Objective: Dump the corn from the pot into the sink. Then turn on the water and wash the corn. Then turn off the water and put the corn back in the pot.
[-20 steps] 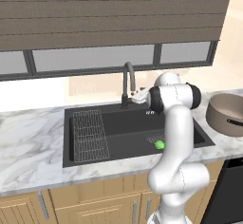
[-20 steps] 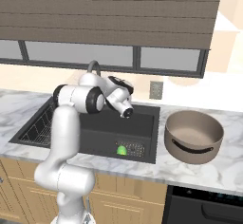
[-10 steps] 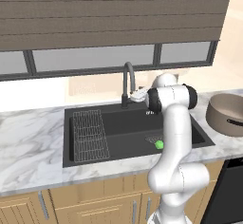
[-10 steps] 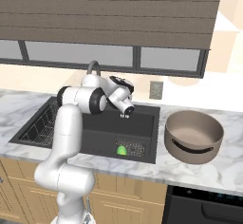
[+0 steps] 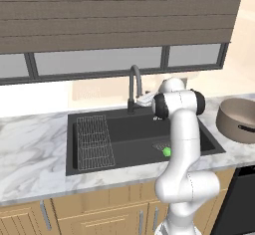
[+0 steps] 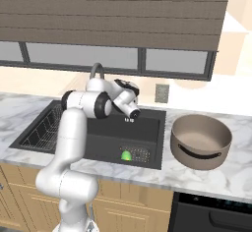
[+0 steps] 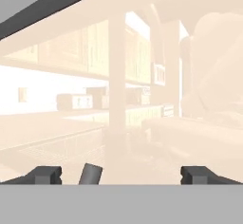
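The corn (image 6: 126, 155) lies in the sink (image 6: 147, 120), on the square drain grate (image 6: 134, 154) at the basin's front right part in the right base view; in the left base view it sits low and right of centre, partly behind the arm. The pot (image 6: 201, 140) stands upright on the marble worktop (image 6: 236, 177) at the right of that frame, well apart from the corn, and looks empty. So the dumping appears done, and the step in hand is most likely turning on the water.

The claw (image 6: 129, 120) is at the back edge of the basin, just right of the dark curved faucet (image 5: 134, 86), with its jaws spread wide and nothing between them. In the hand view the two dark fingertips (image 7: 47, 174) stand far apart at the bottom, and a small dark bar shows between them at lower left; whether that is the faucet's lever I cannot tell.

To do this step well, I would bring the hand toward the faucet's base, where the handle should be, and push it with one fingertip rather than clamp it. Approach from the side so the arm does not strike the spout. Keep the sweep short and steady. The wire rack (image 5: 94, 140) at the left of the basin is clear of the work.
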### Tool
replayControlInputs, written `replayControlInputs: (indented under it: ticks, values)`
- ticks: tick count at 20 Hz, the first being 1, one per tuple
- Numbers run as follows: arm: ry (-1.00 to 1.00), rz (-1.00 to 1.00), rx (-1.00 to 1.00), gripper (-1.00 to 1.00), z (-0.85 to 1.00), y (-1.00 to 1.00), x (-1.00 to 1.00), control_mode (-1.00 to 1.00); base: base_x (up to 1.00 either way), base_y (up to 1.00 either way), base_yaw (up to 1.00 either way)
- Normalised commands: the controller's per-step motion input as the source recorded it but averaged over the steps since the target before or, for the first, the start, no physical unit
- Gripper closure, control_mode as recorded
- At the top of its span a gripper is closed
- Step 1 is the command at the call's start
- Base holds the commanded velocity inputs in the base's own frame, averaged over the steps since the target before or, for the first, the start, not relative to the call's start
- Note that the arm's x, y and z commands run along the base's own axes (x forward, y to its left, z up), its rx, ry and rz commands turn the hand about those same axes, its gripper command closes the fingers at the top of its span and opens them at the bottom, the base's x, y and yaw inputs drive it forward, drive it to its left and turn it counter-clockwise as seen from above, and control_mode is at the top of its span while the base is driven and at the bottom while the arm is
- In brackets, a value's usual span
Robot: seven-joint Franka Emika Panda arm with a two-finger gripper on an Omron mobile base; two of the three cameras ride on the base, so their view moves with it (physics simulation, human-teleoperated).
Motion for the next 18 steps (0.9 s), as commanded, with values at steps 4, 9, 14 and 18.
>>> replayControlInputs:
  ticks: [4,9,14,18]
  values:
    - [-0.04,0.03,0.01,-1.00,-0.34,-0.21,-0.01,-1.00,0.00,0.00,0.00]
    - [-0.05,0.00,0.00,-1.00,-0.15,-0.06,0.18,-1.00,0.00,0.00,0.00]
    - [-0.03,0.00,0.00,-1.00,-0.25,0.00,0.21,-1.00,0.00,0.00,0.00]
    - [0.00,0.00,0.02,1.00,-0.34,0.00,0.05,-1.00,0.00,0.00,0.00]
